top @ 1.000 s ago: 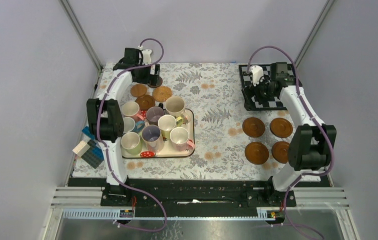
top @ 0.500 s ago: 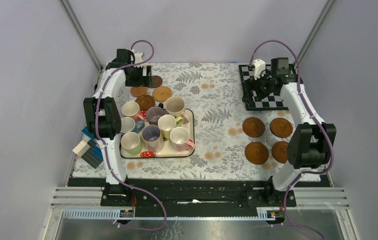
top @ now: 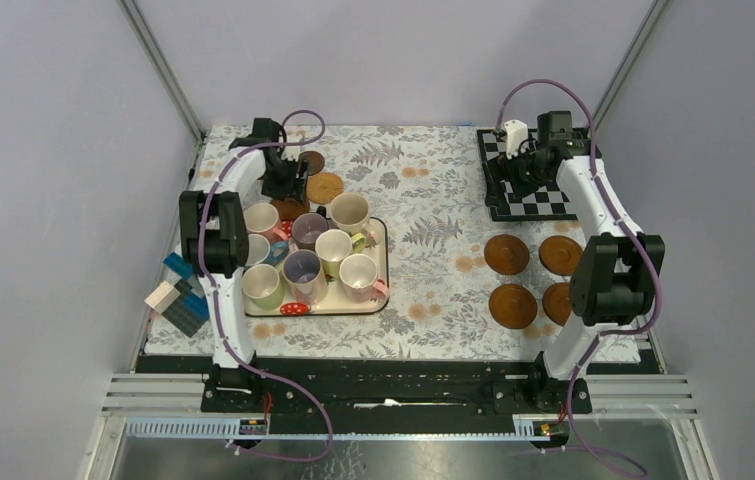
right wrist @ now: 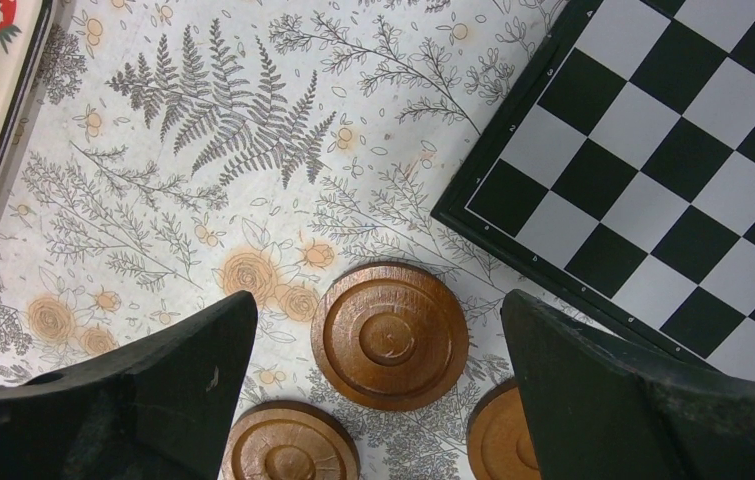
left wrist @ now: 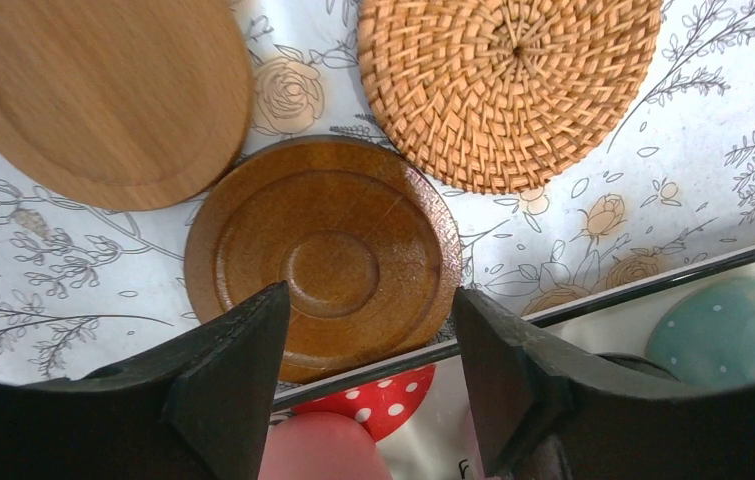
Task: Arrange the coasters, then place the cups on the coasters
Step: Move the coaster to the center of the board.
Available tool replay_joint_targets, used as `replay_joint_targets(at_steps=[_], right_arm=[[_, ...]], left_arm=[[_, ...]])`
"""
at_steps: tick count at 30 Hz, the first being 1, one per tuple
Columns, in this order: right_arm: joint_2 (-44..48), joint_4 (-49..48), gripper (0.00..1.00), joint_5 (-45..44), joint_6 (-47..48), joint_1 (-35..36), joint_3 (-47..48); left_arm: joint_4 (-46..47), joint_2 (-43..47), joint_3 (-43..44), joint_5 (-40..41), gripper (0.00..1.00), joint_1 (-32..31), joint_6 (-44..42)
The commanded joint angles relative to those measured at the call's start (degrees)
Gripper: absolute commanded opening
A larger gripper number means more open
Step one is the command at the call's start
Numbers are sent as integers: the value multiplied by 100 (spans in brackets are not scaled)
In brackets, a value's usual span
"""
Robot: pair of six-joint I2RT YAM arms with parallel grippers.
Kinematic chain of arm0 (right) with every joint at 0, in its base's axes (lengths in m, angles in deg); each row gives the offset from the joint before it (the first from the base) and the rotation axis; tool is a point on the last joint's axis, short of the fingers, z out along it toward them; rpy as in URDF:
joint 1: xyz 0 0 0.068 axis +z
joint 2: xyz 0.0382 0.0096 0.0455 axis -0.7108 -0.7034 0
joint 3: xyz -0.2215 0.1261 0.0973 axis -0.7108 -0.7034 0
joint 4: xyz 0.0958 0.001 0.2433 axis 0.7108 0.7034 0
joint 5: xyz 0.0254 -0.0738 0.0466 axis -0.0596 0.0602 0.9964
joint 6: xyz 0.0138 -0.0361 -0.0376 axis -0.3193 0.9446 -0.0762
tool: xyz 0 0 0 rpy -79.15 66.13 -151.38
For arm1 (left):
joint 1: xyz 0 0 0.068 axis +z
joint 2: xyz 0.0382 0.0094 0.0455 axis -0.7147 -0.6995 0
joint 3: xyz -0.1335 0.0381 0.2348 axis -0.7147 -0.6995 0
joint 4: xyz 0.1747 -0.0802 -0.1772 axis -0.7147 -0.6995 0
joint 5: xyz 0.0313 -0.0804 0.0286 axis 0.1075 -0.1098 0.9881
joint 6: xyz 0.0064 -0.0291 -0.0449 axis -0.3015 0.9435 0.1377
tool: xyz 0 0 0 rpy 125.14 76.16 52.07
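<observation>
Three coasters fill the left wrist view: a dark wood one [left wrist: 323, 250], a light wood one [left wrist: 103, 95] and a woven one [left wrist: 508, 85]. My left gripper [left wrist: 370, 300] hovers open over the dark one's near half, by the tray rim [left wrist: 653, 285], gripping nothing. From above, it [top: 283, 185] hides the light coaster; a darker disc [top: 311, 160] lies behind. Several cups [top: 334, 247] stand on the tray [top: 381, 300]. My right gripper [right wrist: 381, 303] hangs open high above the checkerboard's left edge, behind the right-hand coasters [right wrist: 390, 335], which lie as a group [top: 506, 254].
The checkerboard mat [top: 538, 190] lies at the back right, under the right arm's wrist. Some small blocks [top: 178, 295] sit at the cloth's left edge. A pink cup [left wrist: 323, 445] and a green cup [left wrist: 723, 330] stand just inside the tray rim near my left fingers.
My left gripper came from the back edge toward the tray, over the coasters, and its jaws narrowed. The right gripper shifted slightly back over the checkerboard and stayed open.
</observation>
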Motion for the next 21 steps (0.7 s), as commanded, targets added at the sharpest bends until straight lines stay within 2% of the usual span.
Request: replay_joint_targets(at_steps=[1, 5, 9, 14, 21], right_arm=[[-118, 159, 100, -91, -100, -22, 459], [-253, 344, 100, -208, -63, -23, 711], [-345, 436, 100, -345, -23, -23, 883], [-382, 531, 100, -434, 27, -23, 972], [-351, 598, 100, -485, -73, -23, 958]], left_arm=[[-1, -128, -68, 139, 63, -142, -137], [-2, -381, 96, 39, 59, -219, 83], [-155, -701, 475, -484, 57, -285, 460], [-148, -996, 700, -828, 57, -562, 437], [-139, -1668, 1615, -1343, 58, -890, 580]])
